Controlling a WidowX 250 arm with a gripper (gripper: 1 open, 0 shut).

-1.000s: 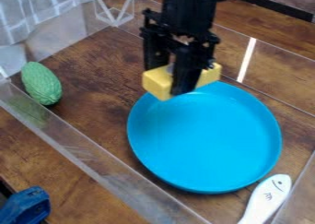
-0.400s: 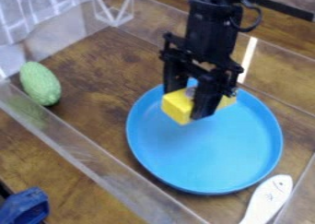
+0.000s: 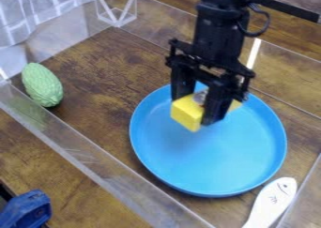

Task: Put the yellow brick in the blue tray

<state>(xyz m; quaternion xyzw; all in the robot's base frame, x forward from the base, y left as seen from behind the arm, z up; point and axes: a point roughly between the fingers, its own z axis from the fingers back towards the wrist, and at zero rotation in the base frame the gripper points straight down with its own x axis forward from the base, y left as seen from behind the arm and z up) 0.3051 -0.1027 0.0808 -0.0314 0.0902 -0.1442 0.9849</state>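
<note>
The yellow brick (image 3: 189,113) hangs between the black fingers of my gripper (image 3: 201,108), which is shut on it. It sits just over the inside of the blue tray (image 3: 232,152), toward the tray's upper left part; I cannot tell whether it touches the tray floor. The tray is a wide round blue plate lying on the wooden table. The arm comes straight down from the top of the view, and its fingers hide the right side of the brick.
A green oval vegetable (image 3: 41,83) lies at the left on the wooden table (image 3: 113,72). A clear plastic wall (image 3: 75,147) runs along the front left. A white object (image 3: 271,205) lies at the bottom right, a blue thing (image 3: 22,213) at the bottom left.
The gripper has carried the yellow brick rightward and downward, from over the tray's upper left rim to low over the tray's inside. The grip on the brick has stayed the same.
</note>
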